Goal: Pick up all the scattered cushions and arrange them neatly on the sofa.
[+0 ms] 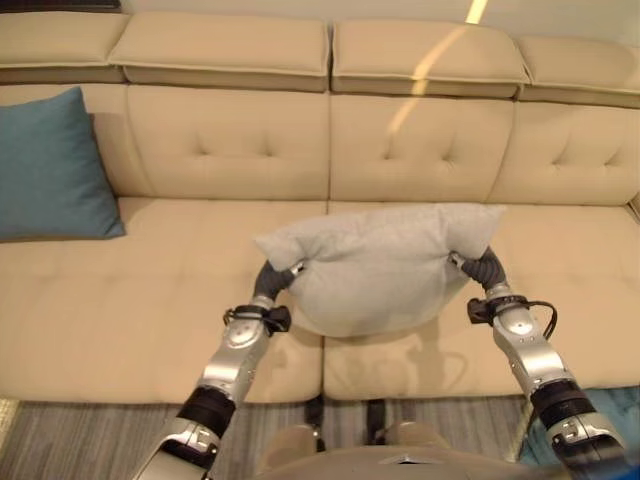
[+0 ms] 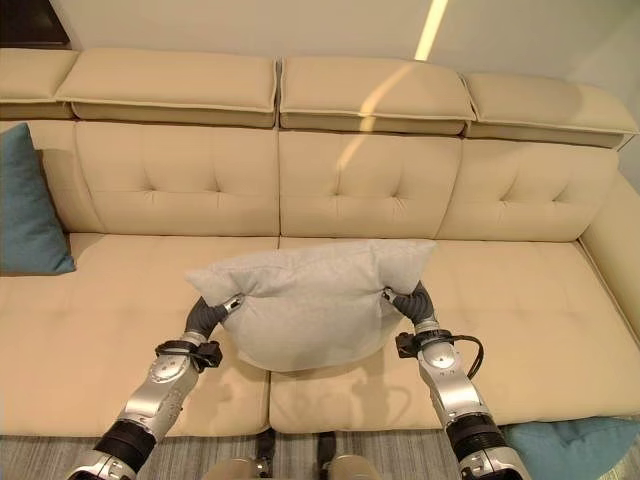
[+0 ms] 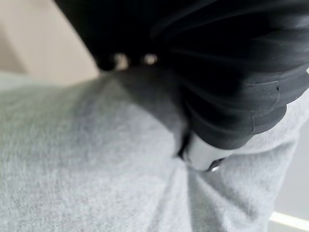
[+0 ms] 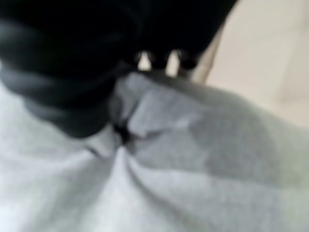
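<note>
Right now I hold the grey cushion (image 1: 385, 268) up between both hands, over the seam where two seat pads of the sofa (image 1: 420, 150) meet, clear of the seat. My left hand (image 1: 278, 277) pinches one upper corner and my right hand (image 1: 478, 266) the other, my fingers (image 3: 205, 154) clamped into the cloth so that it bunches into folds at each grip. Holding by the two corners lets the cushion hang flat and square to the backrest, which I judge suits setting it upright against the tufted back. A teal cushion (image 1: 50, 165) already leans there at the far left, and another teal cushion (image 2: 575, 445) lies on the floor by my right arm.
</note>
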Controlling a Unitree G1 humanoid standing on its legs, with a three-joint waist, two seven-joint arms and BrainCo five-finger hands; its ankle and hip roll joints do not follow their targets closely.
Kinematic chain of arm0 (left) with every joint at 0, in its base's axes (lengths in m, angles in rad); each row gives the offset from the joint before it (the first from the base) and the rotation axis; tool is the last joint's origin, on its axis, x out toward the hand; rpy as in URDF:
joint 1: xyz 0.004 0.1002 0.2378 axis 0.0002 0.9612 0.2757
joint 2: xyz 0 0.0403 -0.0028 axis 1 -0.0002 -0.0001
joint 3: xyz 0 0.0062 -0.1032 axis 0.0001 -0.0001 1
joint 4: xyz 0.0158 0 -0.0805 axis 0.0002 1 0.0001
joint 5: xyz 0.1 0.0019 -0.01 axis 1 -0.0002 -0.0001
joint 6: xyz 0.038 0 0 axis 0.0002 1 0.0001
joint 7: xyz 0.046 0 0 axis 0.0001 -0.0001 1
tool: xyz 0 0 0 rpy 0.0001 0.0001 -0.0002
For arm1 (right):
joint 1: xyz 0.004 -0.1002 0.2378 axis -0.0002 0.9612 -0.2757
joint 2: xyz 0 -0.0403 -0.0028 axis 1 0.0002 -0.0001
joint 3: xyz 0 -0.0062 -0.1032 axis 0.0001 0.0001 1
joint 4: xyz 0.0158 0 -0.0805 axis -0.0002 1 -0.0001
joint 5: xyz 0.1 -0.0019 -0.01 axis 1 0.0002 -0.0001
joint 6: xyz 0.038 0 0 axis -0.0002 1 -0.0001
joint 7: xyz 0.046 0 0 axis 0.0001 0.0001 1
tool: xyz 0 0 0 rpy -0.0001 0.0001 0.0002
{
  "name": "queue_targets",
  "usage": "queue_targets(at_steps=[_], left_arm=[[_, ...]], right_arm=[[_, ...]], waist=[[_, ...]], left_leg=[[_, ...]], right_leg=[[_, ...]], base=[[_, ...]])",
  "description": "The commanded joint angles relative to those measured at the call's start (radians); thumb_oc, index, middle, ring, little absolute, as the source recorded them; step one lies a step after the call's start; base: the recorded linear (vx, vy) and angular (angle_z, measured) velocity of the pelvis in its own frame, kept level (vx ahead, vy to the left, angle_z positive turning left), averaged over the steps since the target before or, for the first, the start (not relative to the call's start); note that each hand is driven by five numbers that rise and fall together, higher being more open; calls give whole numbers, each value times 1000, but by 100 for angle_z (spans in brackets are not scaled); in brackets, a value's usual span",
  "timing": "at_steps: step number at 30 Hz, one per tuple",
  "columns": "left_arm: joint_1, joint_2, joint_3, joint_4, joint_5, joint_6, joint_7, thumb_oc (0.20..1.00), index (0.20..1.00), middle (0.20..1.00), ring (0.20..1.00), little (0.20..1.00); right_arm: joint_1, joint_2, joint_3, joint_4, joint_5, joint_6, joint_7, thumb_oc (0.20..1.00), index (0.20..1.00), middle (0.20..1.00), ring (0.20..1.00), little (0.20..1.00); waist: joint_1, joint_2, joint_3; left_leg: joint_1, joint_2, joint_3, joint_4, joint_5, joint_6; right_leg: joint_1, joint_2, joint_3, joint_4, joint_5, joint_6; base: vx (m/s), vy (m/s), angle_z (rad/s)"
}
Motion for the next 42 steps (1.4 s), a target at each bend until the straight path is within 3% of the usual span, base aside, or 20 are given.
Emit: queue_targets(at_steps=[1, 9, 17, 21, 25, 29, 42], left_arm=[[-60, 15, 31, -109, -7, -103, -4, 200, 200, 200, 200, 200], [-36, 25, 74, -175, 44, -109, 21, 200, 200, 200, 200, 200], [-240, 88, 56, -161, 78, -126, 117, 200, 200, 200, 200, 200], [-404, 127, 1, -81, 56, -134, 161, 200, 200, 200, 200, 200], [-655, 176, -75, 50, 23, -155, 224, 200, 200, 200, 200, 200], [-848, 208, -135, 204, -21, -174, 260, 200, 200, 200, 200, 200], [-1073, 222, -219, 409, -110, -190, 252, 200, 200, 200, 200, 200]], right_arm=[[-61, 7, -25, -62, 3, -85, -15, 200, 200, 200, 200, 200], [-51, -4, -36, -121, 19, -77, -1, 200, 200, 200, 200, 200], [-273, -16, 71, -156, 21, -77, -36, 200, 200, 200, 200, 200], [-447, -24, 153, -108, 21, -65, -79, 200, 200, 200, 200, 200], [-689, -23, 219, 5, 57, -66, -148, 200, 200, 200, 200, 200], [-852, -13, 269, 121, 71, -71, -200, 200, 200, 200, 200, 200], [-1038, -10, 354, 265, 56, -72, -255, 200, 200, 200, 200, 200]], waist=[[15, -46, -72], [18, -40, -97], [36, -28, -90], [44, -27, -59], [43, -19, -8], [33, -11, 4], [-9, -5, 9]], left_leg=[[-70, 49, 1, 174, -132, -72], [22, 37, -6, 69, -119, -76], [31, 39, -16, 18, -96, -81], [-25, 42, -23, 34, -89, -85], [-150, 35, -38, 70, -66, -93], [-239, 20, -40, 71, -40, -100], [-366, 5, -34, 53, -6, -111]], right_leg=[[28, -54, -24, -109, 122, 110], [79, -49, -31, -169, 137, 116], [84, -45, -47, -182, 126, 116], [46, -45, -49, -179, 130, 113], [-66, -45, -41, -157, 154, 110], [-158, -38, -28, -151, 183, 113], [-312, -32, 14, -177, 244, 138]], base=[[39, 19, 8], [117, 7, 16], [35, 9, 9], [-83, -2, 13], [-160, 10, 14], [-90, 47, 8], [2, 45, -9]])
